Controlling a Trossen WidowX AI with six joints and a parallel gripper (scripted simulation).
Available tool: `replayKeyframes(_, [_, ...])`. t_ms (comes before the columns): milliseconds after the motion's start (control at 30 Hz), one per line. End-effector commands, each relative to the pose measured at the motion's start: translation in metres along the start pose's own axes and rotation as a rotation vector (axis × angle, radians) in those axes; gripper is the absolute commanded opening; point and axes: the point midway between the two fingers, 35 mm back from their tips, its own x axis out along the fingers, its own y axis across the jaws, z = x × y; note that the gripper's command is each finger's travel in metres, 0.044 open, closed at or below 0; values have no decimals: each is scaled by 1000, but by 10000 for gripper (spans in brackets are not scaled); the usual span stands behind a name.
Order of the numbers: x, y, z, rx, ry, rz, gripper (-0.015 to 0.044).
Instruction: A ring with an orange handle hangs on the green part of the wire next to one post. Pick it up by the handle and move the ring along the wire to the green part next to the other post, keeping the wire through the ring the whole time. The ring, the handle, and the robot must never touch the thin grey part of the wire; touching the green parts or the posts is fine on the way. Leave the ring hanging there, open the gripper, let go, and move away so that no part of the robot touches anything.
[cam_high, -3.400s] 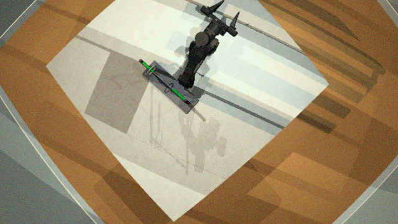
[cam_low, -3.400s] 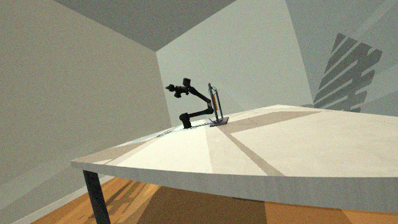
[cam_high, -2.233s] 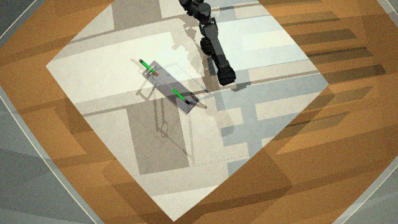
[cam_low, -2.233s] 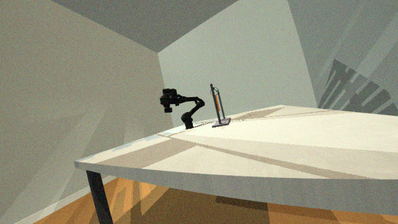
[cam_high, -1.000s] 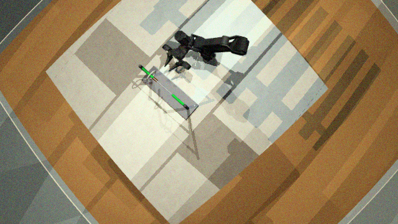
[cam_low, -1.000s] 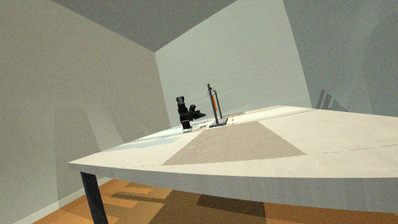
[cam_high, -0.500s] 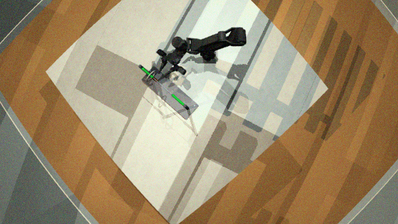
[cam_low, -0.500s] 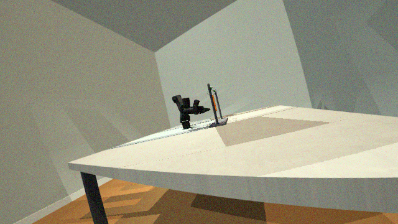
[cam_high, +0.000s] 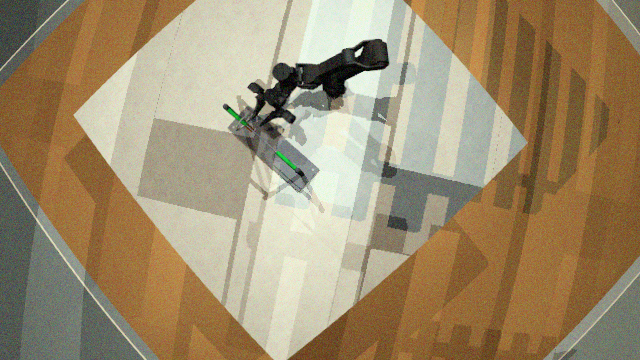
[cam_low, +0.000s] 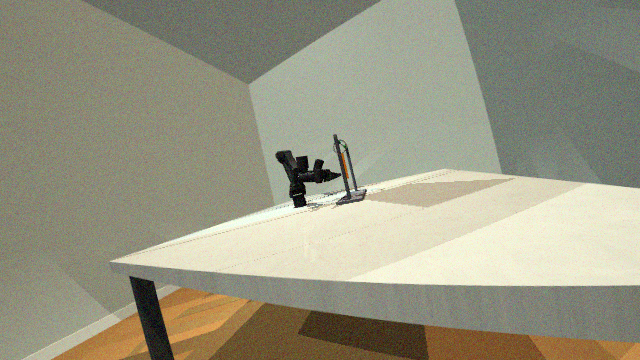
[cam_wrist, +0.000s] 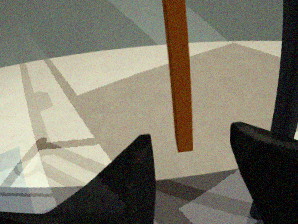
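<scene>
Because the handle (cam_high: 250, 128) (cam_low: 345, 166) (cam_wrist: 181, 90) hangs down below the wire, the hand (cam_high: 258, 120) (cam_low: 340, 175) (cam_wrist: 192, 139) comes at it level and low, which should keep the fingers away from the thin grey part (cam_high: 265, 141). The hand is released — its fingers part way open, nothing between them — and that gap looks enough to straddle the handle, whose lower end shows ahead of the tips in the wrist view.

The ring (cam_high: 239, 127) (cam_low: 333, 146) hangs on the green part (cam_high: 237, 118) by the near post (cam_high: 226, 106) (cam_low: 346, 185) (cam_wrist: 289, 65), the one closer to the desk's (cam_high: 325, 290) (cam_low: 500, 240) (cam_wrist: 100, 80) left corner as seen from above. The far post (cam_high: 299, 172) (cam_low: 353, 170) stands farther toward the bottom corner, with the second green part (cam_high: 287, 161) beside it. Both posts rise from the base (cam_high: 310, 170) (cam_low: 351, 197) (cam_wrist: 220, 200), well in from the edges, likely so the arm (cam_high: 325, 72) (cam_low: 297, 185) can serve either end.

Counted: one ring, one handle, two green parts, two posts, one base, one arm, one hand with two fingers. Next comes a careful advance and a grip — the near post is close, though touching it is allowed.
</scene>
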Motion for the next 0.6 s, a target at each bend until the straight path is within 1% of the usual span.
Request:
replayKeyframes(0, [6,-2,2,1,-1,-5,160])
replayKeyframes(567, [31,-3,3,1,-3,-5,160])
